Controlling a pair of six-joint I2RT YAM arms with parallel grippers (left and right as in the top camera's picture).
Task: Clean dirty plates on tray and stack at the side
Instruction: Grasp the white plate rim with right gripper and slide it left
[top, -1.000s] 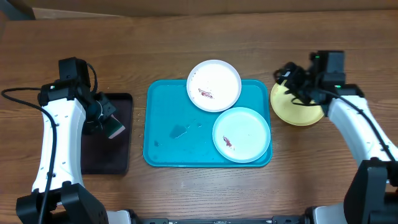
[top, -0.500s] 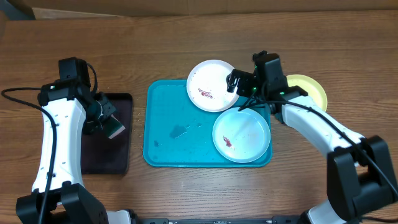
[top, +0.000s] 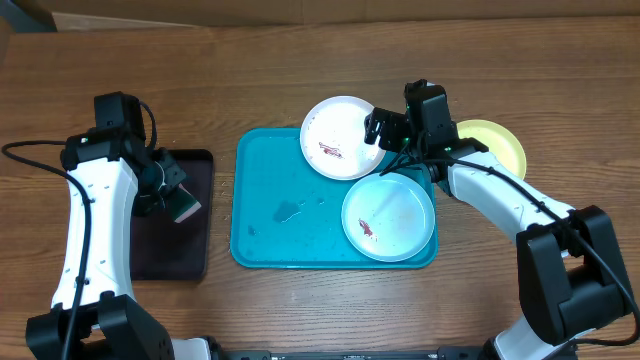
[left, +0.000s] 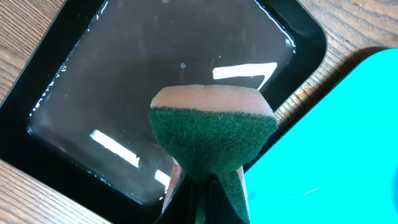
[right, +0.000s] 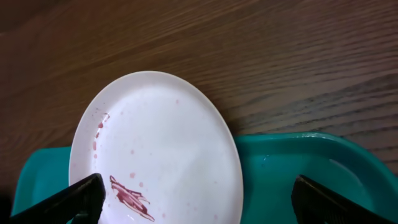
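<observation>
The turquoise tray (top: 275, 215) holds two dirty plates. A white plate (top: 342, 136) with a red-brown smear overhangs its far rim. A pale mint plate (top: 388, 216) with a small smear lies at its right. A yellow-green plate (top: 495, 145) rests on the table right of the tray, partly behind my right arm. My right gripper (top: 385, 128) is open over the white plate's right edge. In the right wrist view the white plate (right: 161, 143) lies between the spread fingertips (right: 68, 199). My left gripper (top: 183, 207) is shut on a green-and-tan sponge (left: 211, 137) above the black tray (left: 124, 74).
The narrow black tray (top: 170, 255) left of the turquoise one holds a shallow film of water. The turquoise tray's left half (left: 336, 137) is wet, with a small puddle (top: 288, 211). Bare wooden table surrounds everything.
My right arm swung left from the yellow-green plate to the white plate's right edge, leaving the yellow-green plate on the table. The left arm and sponge have not moved.
</observation>
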